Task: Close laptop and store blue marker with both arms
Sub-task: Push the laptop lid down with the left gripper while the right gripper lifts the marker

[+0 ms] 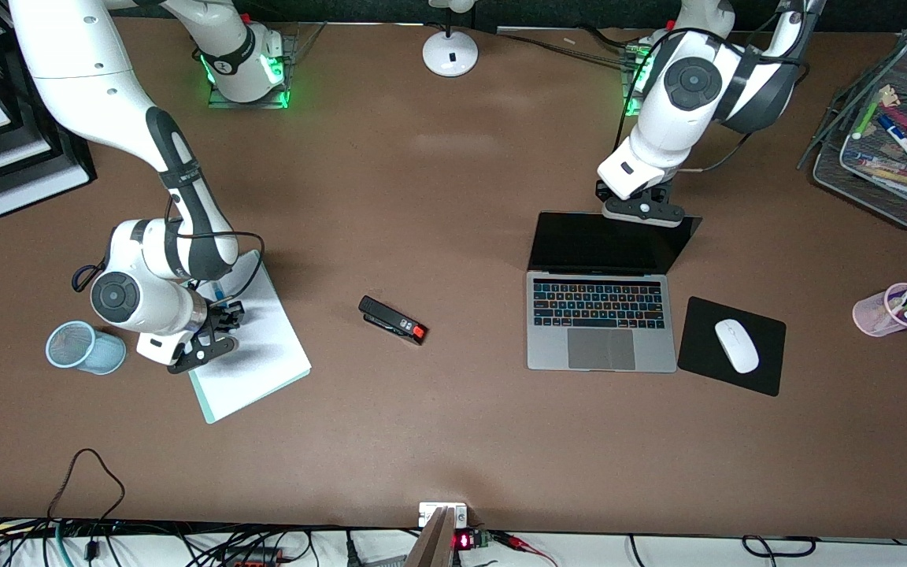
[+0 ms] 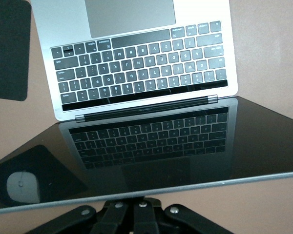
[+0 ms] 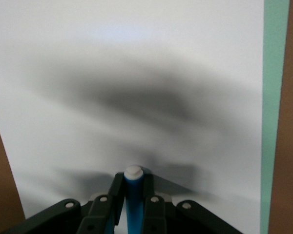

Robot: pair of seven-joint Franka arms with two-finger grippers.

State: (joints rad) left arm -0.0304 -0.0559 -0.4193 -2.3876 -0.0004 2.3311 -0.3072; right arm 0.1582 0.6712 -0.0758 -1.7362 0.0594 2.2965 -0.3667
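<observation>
The laptop (image 1: 601, 315) stands open on the table near the left arm's end, its black screen tilted up; it also shows in the left wrist view (image 2: 136, 63). My left gripper (image 1: 642, 209) is shut, and its fingers sit at the top edge of the lid (image 2: 136, 207). My right gripper (image 1: 225, 315) is closing on the blue marker (image 3: 135, 204). The marker's white tip points at a white notepad (image 1: 253, 346), and the gripper is low over the pad. In the front view only a bit of blue (image 1: 220, 298) shows at the fingers.
A blue mesh cup (image 1: 83, 348) lies on its side beside the notepad. A black stapler (image 1: 393, 320) lies mid-table. A white mouse (image 1: 736, 345) sits on a black pad (image 1: 705, 331). Also present: a pink pen cup (image 1: 890, 309), a wire tray (image 1: 886, 134) and a lamp base (image 1: 450, 53).
</observation>
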